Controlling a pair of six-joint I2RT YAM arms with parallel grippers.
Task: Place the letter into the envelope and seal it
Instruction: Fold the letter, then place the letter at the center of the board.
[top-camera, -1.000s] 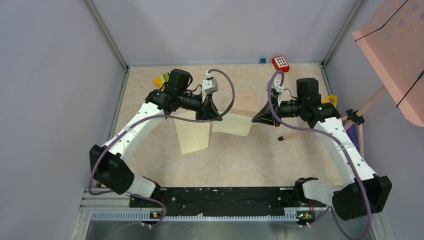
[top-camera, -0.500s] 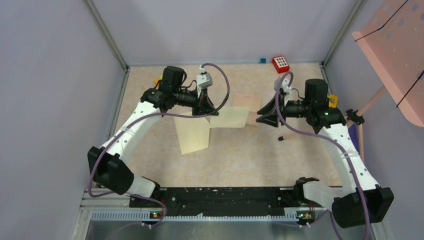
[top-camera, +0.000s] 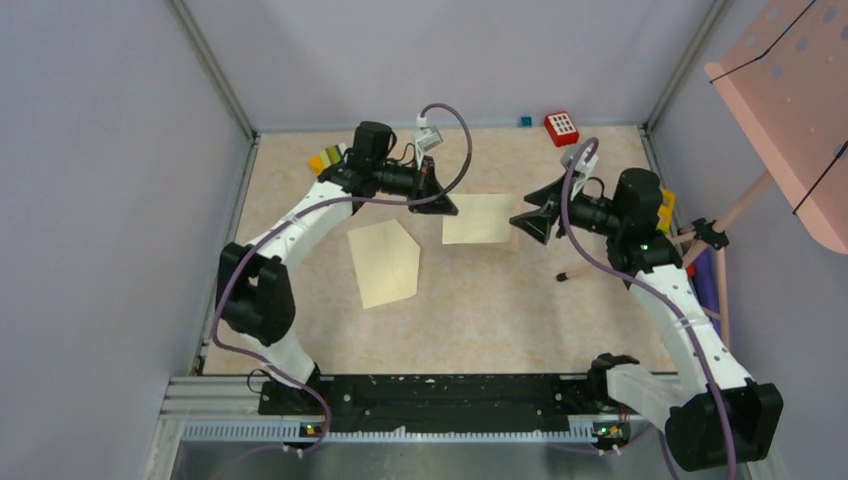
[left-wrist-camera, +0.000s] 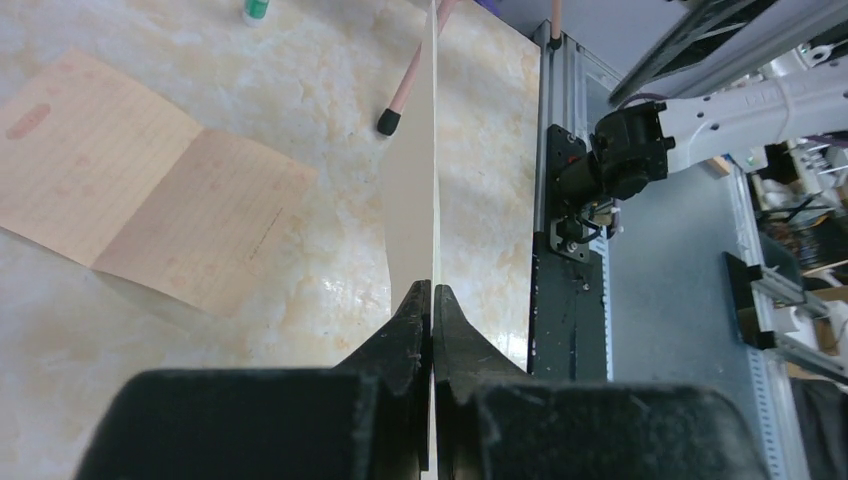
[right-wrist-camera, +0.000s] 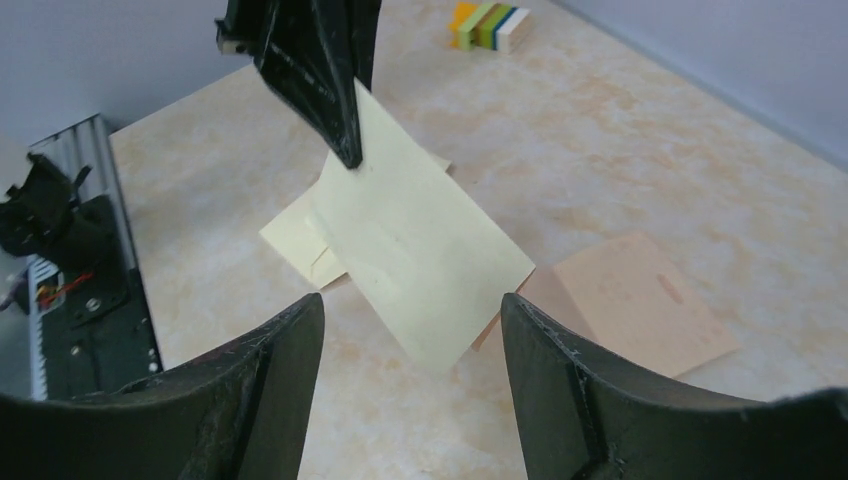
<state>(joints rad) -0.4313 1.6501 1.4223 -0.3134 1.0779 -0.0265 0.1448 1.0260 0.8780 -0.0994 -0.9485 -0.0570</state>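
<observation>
Since the earlier frame, the right gripper (top-camera: 517, 220) has let go of the pale yellow rectangular sheet of paper (top-camera: 480, 219) and moved a little farther from the arm bases. Its jaws now stand well apart with nothing between them. The left gripper (left-wrist-camera: 432, 292) has carried the sheet farther from the arm bases. Its jaws are pressed fully together on the sheet's left edge, and the left wrist view shows the sheet edge-on, running straight out from the fingertips.

The pale cream-yellow paper envelope with a pointed triangular flap (top-camera: 386, 263) lies flat on the marbled beige table (top-camera: 480, 310), untouched by either gripper. The held sheet hangs above the table, to the right of the envelope and farther from the bases. A tan-brown creased sheet (left-wrist-camera: 140, 200) lies flat on the table beneath the held sheet, mostly hidden by it from above.
</observation>
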